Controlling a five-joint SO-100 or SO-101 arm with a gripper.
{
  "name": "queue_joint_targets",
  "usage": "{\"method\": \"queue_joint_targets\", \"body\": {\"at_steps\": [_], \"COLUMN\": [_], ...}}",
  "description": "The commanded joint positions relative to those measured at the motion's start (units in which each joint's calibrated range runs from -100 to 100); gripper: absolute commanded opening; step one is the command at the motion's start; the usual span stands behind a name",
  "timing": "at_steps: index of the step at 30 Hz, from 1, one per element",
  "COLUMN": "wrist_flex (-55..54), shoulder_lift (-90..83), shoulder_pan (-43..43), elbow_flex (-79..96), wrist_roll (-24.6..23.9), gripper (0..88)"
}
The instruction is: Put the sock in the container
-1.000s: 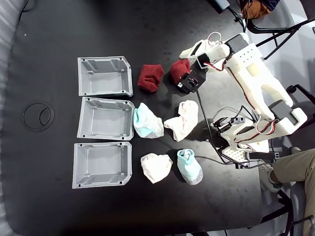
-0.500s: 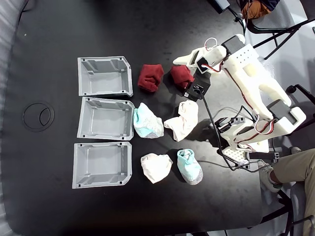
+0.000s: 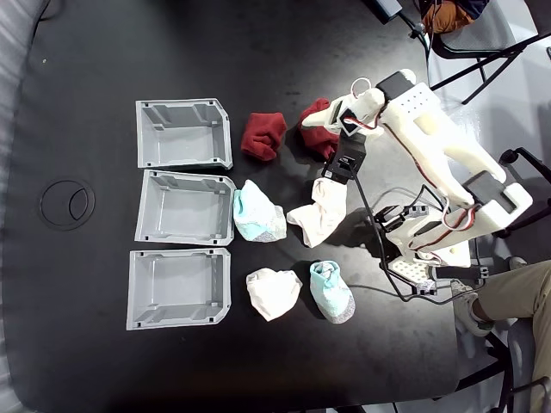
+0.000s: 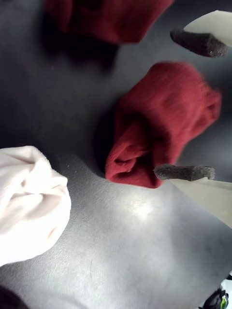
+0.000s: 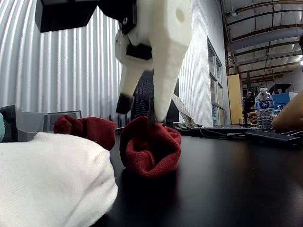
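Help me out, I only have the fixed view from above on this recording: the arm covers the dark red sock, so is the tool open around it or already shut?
Observer: Open. In the wrist view the tool has one padded fingertip on each side of the sock, with a gap showing at the far one.
Operator: Is the sock off the table?
Observer: No. The low side view shows the sock resting on the black table, one fingertip at its top.
Operator: Could it grab the other red bundle by mistake?
Observer: Unlikely, I think. In the wrist view the other red bundle lies apart, outside the fingers.
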Motion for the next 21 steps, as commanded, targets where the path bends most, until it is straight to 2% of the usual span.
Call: {"method": "queue_joint_targets", "body": {"at_steps": [1,10,18,21], "wrist_flex": [-1.9,-6.7,-6.7,-6.6], "shoulder_lift": [1.7,6.8,7.5,7.1], "shoulder_pan": [2.1,4.0,4.0,3.6], "elbow_flex": [-0.7,-0.8,-0.8,-0.8], "wrist_roll": [0.8,1.5,1.4,1.5], "gripper": [38.9,36.0,9.0,6.5]}}
